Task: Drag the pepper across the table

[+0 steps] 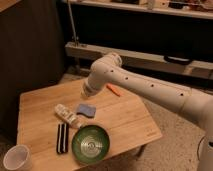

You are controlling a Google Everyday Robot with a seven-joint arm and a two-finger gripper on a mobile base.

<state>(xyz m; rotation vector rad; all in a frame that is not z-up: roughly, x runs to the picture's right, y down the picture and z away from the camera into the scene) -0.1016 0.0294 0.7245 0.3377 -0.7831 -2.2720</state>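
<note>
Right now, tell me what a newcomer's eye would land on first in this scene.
The big white robot arm reaches in from the right and bends down, so its gripper hangs over the far half of the table. Next comes the green bowl at the table's near edge. Then there is the small orange-red pepper by the far edge, just right of the gripper.

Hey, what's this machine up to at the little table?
A white robot arm reaches over the wooden table. Its pincer hangs above the far side, just left of a small orange pepper, which lies near the back edge, apart from it. A blue sponge and a green bowl sit nearer the front, untouched.
</note>
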